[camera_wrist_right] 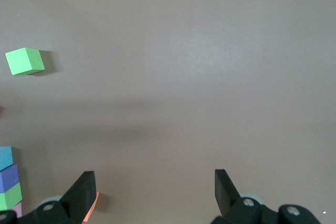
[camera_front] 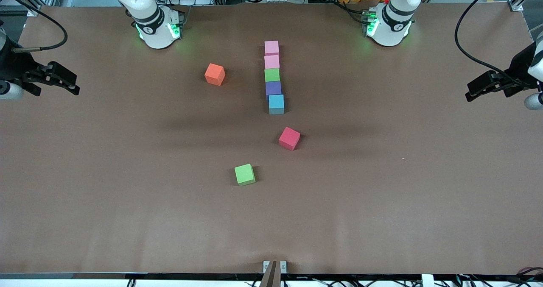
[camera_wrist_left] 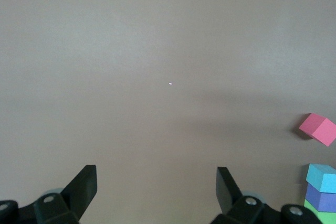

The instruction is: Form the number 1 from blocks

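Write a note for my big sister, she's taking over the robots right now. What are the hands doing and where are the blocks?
Left gripper: open, empty, waiting over the table's left-arm end.
Right gripper: open, empty, waiting at the right-arm end.
Done: a straight column of five touching blocks: pink, pink, green, purple, sky-blue.
Loose: orange block, red block, light-green block.
Left: probably only finishing touches, if any.

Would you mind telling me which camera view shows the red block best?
The front view: the red block lies whole and unobstructed on the table, nearer the camera than the column's blue block. The left wrist view catches it at the frame's edge, slightly cut off. The right wrist view does not show it.
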Action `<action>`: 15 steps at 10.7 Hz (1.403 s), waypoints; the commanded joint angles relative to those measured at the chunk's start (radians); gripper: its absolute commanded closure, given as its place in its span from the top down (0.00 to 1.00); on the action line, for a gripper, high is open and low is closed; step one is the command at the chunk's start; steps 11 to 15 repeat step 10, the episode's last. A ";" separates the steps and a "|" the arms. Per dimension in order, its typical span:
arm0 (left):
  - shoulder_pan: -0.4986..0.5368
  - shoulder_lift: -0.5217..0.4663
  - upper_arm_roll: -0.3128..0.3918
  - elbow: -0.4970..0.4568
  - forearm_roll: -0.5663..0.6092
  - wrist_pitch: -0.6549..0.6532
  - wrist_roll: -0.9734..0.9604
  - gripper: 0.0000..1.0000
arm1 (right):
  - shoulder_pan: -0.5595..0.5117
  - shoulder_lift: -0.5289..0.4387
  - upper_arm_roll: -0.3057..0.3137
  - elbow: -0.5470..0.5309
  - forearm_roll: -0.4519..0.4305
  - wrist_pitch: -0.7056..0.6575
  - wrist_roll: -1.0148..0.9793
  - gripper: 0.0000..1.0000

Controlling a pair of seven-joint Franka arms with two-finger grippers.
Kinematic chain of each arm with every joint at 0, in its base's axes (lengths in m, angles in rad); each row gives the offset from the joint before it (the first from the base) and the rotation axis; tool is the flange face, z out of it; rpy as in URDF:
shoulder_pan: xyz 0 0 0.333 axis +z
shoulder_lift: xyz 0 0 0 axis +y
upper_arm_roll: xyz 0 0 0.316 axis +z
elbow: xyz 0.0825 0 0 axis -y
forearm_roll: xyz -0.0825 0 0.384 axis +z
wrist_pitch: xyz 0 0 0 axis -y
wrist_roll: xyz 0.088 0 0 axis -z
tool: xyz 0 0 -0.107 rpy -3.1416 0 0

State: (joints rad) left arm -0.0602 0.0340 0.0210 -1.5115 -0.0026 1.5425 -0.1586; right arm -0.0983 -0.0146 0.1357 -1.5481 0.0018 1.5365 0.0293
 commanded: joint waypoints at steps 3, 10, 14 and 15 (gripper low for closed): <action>0.108 0.007 -0.088 0.020 -0.001 -0.021 -0.012 1.00 | -0.017 0.005 0.013 0.011 -0.009 -0.012 -0.009 1.00; 0.080 0.011 -0.087 0.019 0.009 -0.021 -0.013 1.00 | -0.017 0.004 0.013 0.009 -0.009 -0.016 -0.009 1.00; 0.080 0.011 -0.087 0.019 0.009 -0.021 -0.013 1.00 | -0.017 0.004 0.013 0.009 -0.009 -0.016 -0.009 1.00; 0.080 0.011 -0.087 0.019 0.009 -0.021 -0.013 1.00 | -0.017 0.004 0.013 0.009 -0.009 -0.016 -0.009 1.00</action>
